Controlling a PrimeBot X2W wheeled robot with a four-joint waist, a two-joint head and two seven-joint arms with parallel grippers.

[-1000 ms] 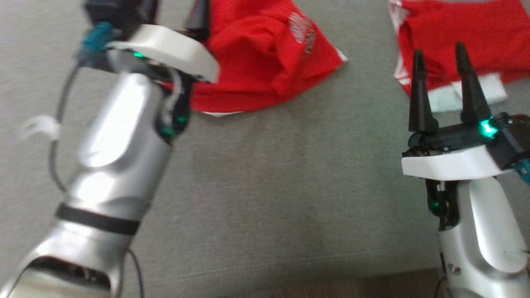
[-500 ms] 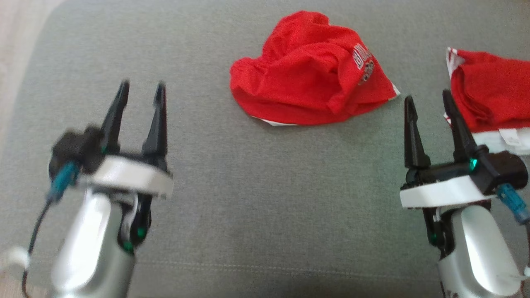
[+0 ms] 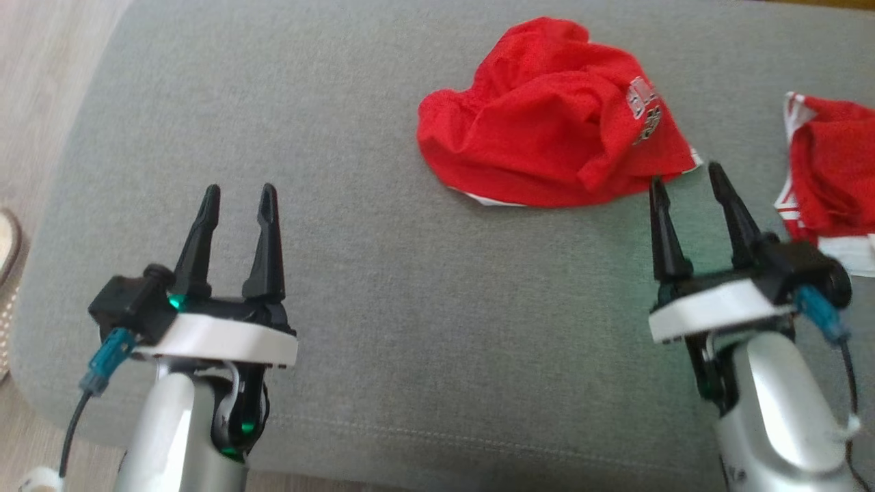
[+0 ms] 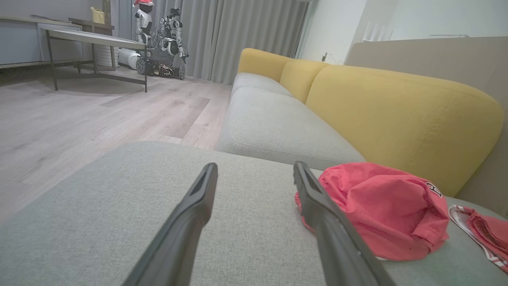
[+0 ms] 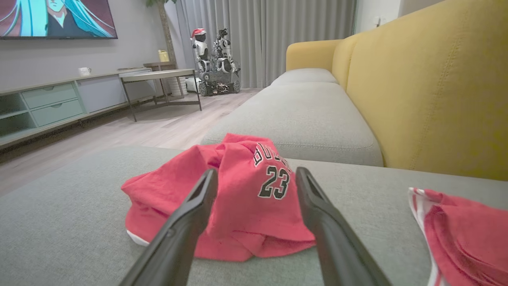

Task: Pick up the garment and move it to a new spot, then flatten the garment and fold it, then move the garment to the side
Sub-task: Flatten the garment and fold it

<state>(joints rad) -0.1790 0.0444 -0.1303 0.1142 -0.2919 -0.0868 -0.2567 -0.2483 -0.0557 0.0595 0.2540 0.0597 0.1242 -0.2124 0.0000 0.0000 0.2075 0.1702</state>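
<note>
**Crumpled and Waiting on the Sofa**

Nearest, left gripper (image 3: 240, 188) and right gripper (image 3: 685, 172), both spread wide and empty, poised over grey cushion (image 3: 383, 273). Just beyond right gripper's tips, red garment (image 3: 547, 116), left heaped mid-cushion. Farther right, second red garment (image 3: 830, 171); behind, yellow backrest (image 4: 397, 115).

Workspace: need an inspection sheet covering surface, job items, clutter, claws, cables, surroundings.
Surface: grey fabric sofa cushion, flat.
Job's things: crumpled red mesh jersey numbered 23, lying unfolded on the cushion.
Clutter: second red garment with white trim, right of the jersey and apart from it.
Claws: left claw open over bare cushion; right claw open, pointing at the jersey's near edge; neither holds anything.
Cables: teal-plugged left wrist cable and right wrist cable, both off the jersey.
Surroundings: yellow sofa backrest, pale wooden floor, another wheeled robot by grey curtains.
</note>
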